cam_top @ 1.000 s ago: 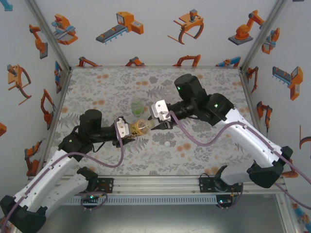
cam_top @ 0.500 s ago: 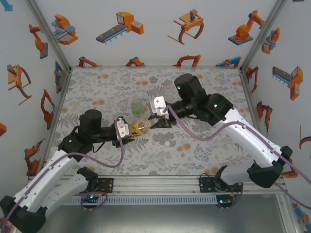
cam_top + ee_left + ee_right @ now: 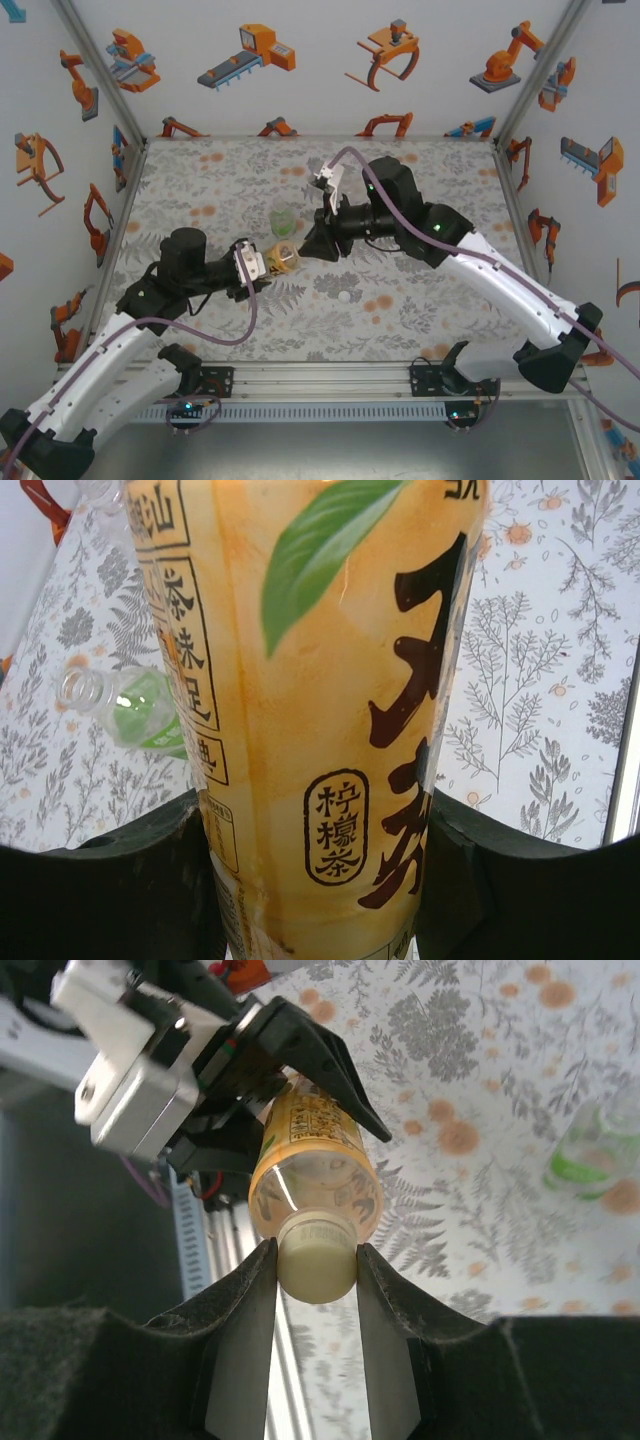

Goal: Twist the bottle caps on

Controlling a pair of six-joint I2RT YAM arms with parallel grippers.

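A yellow-orange labelled bottle [image 3: 283,258] is held lying sideways above the table, with my left gripper [image 3: 262,266] shut on its body [image 3: 330,680]. Dark pads press both sides of the label in the left wrist view, around my left gripper [image 3: 315,825]. A pale yellow cap [image 3: 317,1268] sits on the bottle's mouth, and my right gripper [image 3: 315,1260] is shut on it, one finger on each side. From above, the right gripper [image 3: 305,247] meets the bottle's neck end. A green-tinted bottle [image 3: 283,217] lies uncapped on the table behind. A white cap [image 3: 345,296] lies loose in front.
The green-tinted bottle [image 3: 135,708] lies left of the held bottle in the left wrist view and at the far right [image 3: 590,1150] in the right wrist view. The flowered table [image 3: 200,190] is walled on three sides, with the rail [image 3: 320,380] at the near edge.
My right wrist has rolled round, swinging its white camera mount from beside the bottle up towards the back. Its fingers have closed in on the cap. The left arm has barely moved.
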